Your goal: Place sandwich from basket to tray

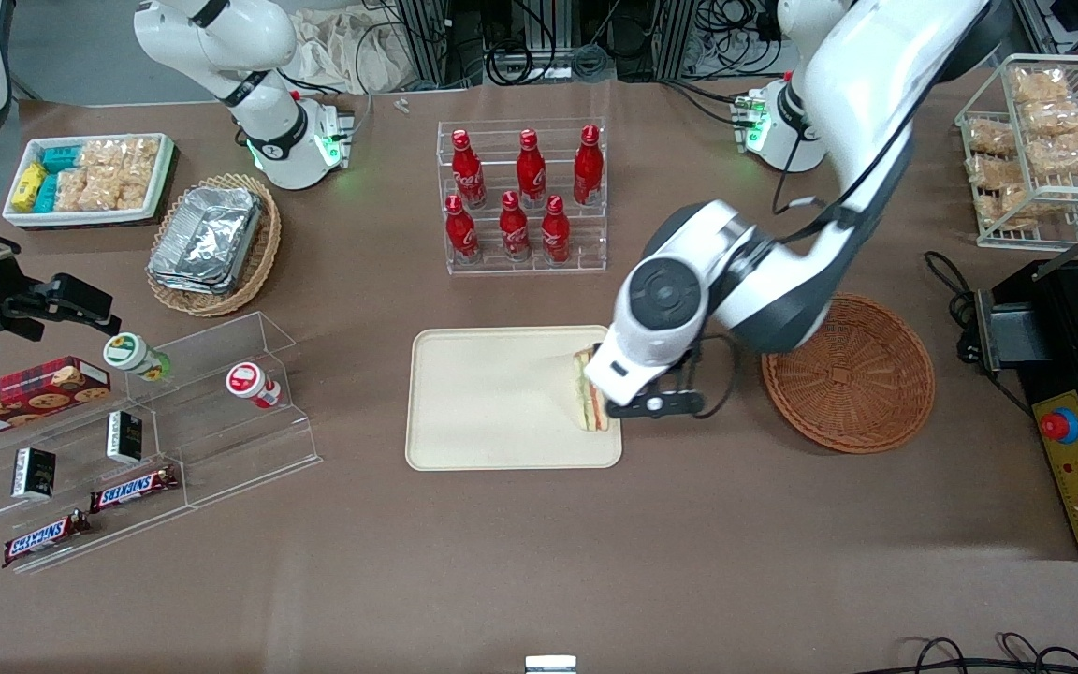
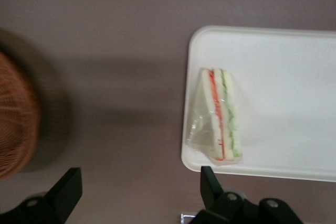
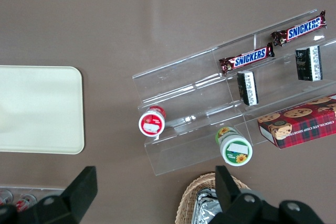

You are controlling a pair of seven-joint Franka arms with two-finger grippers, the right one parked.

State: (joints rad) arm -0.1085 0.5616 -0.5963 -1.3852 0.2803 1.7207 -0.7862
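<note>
The left arm's black two-finger gripper [image 2: 140,187] hangs with its fingers [image 2: 67,188] spread wide and empty above the brown table [image 1: 539,552], between tray and basket. The small triangular sandwich [image 1: 591,401] of white bread with orange-red and green layers lies on the flat cream-beige rectangular tray [image 1: 492,398], at its edge toward the round reddish-brown wicker basket [image 1: 852,373], which sits at the tray's three o'clock in the front view.

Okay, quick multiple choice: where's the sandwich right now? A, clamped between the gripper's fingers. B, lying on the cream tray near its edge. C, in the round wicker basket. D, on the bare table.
B: the sandwich lies on the tray by its edge, while the gripper hangs open and clear of it, and the basket holds nothing.
</note>
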